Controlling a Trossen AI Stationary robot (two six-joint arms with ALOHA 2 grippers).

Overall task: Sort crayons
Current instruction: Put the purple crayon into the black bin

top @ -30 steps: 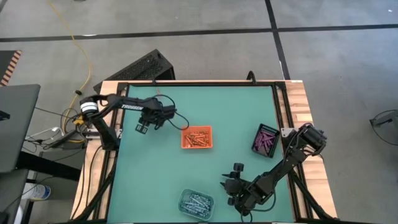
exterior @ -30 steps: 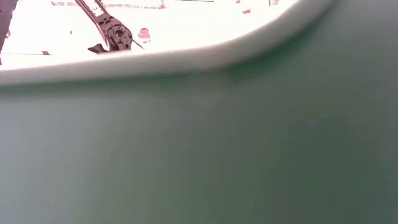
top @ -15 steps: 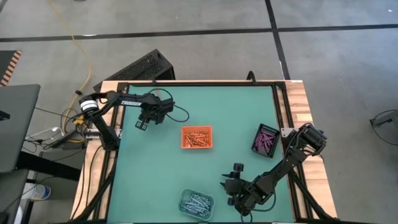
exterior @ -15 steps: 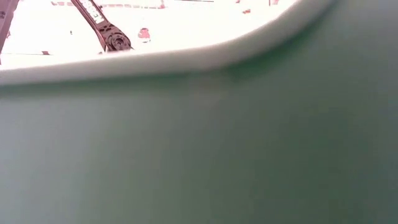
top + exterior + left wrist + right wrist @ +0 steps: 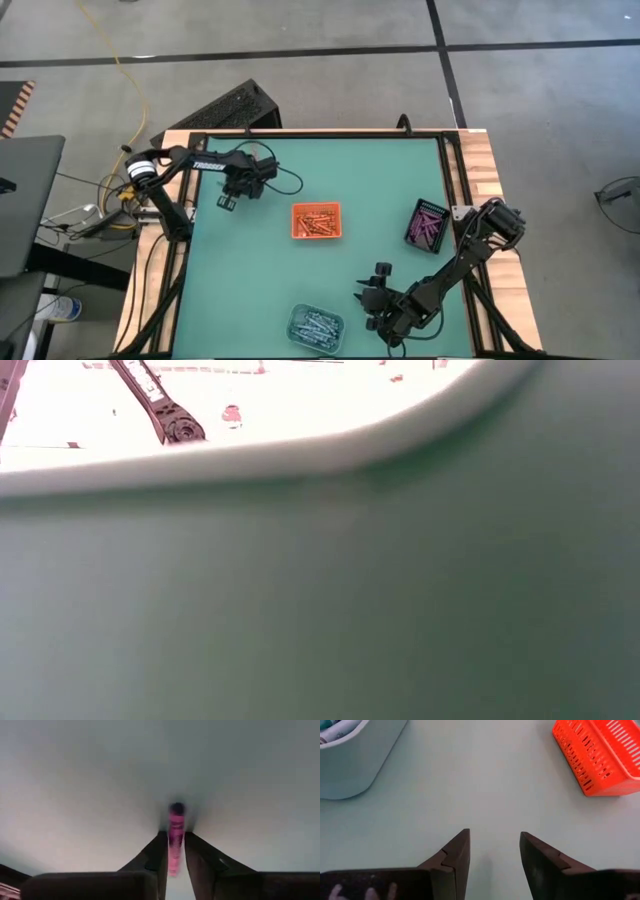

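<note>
The left claw (image 5: 175, 862) sits low over the far left part of the smooth green desk (image 5: 250, 270), its two dark wedge-shaped fingers (image 5: 155, 857) pinching a thin magenta crayon (image 5: 175, 837) that pokes out past their tips. The right claw (image 5: 492, 855) waits spread apart near the desk's front edge. Other crayons lie in three small trays: an orange slotted plastic basket (image 5: 316, 221) mid-desk, a dark tray (image 5: 426, 225) to the right, a rounded clear tray (image 5: 315, 326) in front.

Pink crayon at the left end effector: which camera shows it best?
The left wrist view: the pink crayon sits lengthwise between the left end effector's fingers. The high view shows only that end effector; the low and right wrist views miss it.
</note>
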